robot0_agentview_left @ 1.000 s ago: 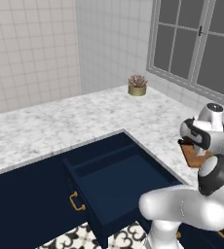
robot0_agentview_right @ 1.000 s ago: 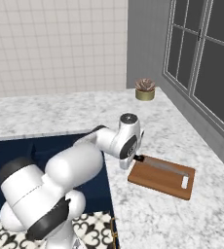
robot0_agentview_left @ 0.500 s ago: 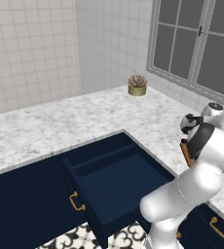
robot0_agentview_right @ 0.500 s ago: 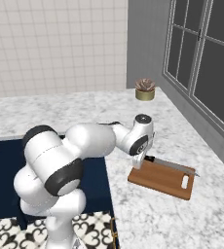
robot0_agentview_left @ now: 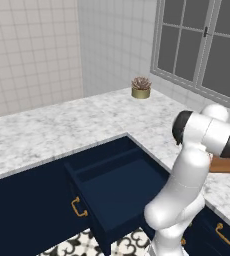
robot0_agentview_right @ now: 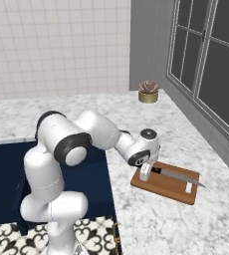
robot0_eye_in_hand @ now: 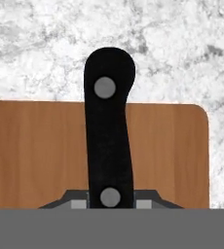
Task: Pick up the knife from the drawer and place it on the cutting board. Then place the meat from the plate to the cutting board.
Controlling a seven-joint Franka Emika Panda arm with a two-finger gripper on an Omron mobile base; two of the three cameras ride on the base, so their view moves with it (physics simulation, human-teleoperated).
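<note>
In the left base view, the arm is rising through the lower right of the frame, its upper joint now swung further left than a moment ago and covering most of the cutting board [robot0_agentview_left: 226, 164], of which only a brown sliver is peeking out at the right edge. The navy drawer [robot0_agentview_left: 118, 192] is standing open at lower centre, its visible inside looking bare. A small potted plant [robot0_agentview_left: 141, 88] is sitting at the upper centre of the marble tabletop [robot0_agentview_left: 47, 131].

In the right base view, the arm has reached lower and further right than half a second ago, and the claw [robot0_agentview_right: 145, 173] is pressing down at the left end of the board [robot0_agentview_right: 169, 185], right of centre. The knife [robot0_agentview_right: 178, 176] is lying along the board, its blade tip poking past the right end. This suggests the knife is being set down, with the meat step yet to come.

In the hand view, the knife's black handle [robot0_eye_in_hand: 109, 141] is running up the centre over the board [robot0_eye_in_hand: 36, 153]. The fingertips are sitting close on either side of it at the bottom, apparently holding the handle; the blade is cut off below.
</note>
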